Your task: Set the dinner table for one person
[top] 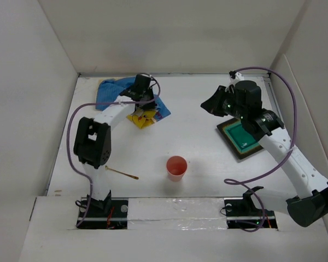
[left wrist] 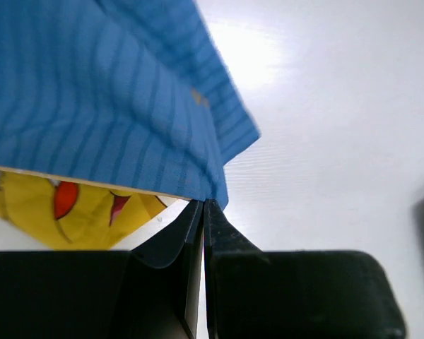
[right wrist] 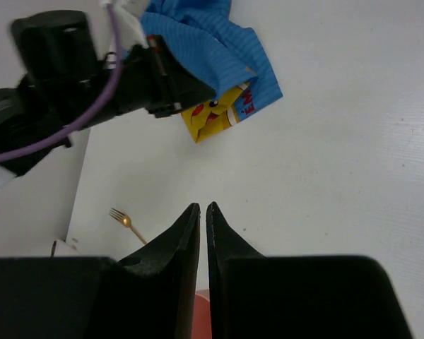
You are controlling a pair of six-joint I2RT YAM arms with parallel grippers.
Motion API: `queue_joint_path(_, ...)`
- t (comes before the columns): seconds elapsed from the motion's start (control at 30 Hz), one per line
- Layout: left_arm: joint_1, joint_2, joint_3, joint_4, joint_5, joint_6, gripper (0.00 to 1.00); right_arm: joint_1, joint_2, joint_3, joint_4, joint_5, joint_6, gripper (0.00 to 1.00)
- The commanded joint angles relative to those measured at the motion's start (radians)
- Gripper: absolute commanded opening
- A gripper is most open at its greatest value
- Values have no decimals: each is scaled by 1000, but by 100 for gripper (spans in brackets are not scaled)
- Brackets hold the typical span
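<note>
The white dinner table (top: pixel 199 164) holds a crumpled blue placemat (top: pixel 116 94) with a yellow cartoon print, at the back left. My left gripper (top: pixel 144 101) sits over it. In the left wrist view the left gripper (left wrist: pixel 205 203) is shut, pinching the edge of the blue placemat (left wrist: pixel 113 106), which folds over its yellow print (left wrist: pixel 92 215). My right gripper (top: pixel 211 105) hovers at the back right, shut and empty (right wrist: pixel 203 207). An orange-red cup (top: pixel 176 166) stands upright at the front centre. A gold fork (top: pixel 122 173) lies at the front left.
A square green plate with a dark rim (top: pixel 241 138) lies at the right, partly under my right arm. White walls close in the table on the left, back and right. The right wrist view shows the left arm (right wrist: pixel 92 70), the placemat (right wrist: pixel 212 49) and the fork (right wrist: pixel 127 224).
</note>
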Motion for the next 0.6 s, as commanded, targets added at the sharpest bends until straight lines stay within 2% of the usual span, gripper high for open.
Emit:
queue_joint_path(0.0, 26, -241, -23, 20, -26, 13, 0, -18, 16, -21, 96, 30, 25, 14)
queue_joint_path(0.03, 26, -267, -37, 24, -32, 4, 0, -18, 30, -29, 105, 34, 30, 15)
queue_joint_path(0.1, 63, -367, -91, 35, -31, -16, 0, -18, 109, -42, 154, 48, 47, 25)
queue_joint_path(0.13, 63, -367, -112, 37, -31, -22, 0, -18, 110, -50, 154, 48, 54, 25)
queue_joint_path(0.27, 72, -511, -211, 35, -101, -58, 0, -6, 273, -27, 220, 73, 90, 36)
queue_joint_path(0.3, 72, -533, -250, 34, -111, -68, 0, -6, 357, -9, 219, 85, 94, 37)
queue_joint_path(0.57, 72, -715, -366, -22, -178, -86, 0, 91, 786, 324, 120, 300, 125, 53)
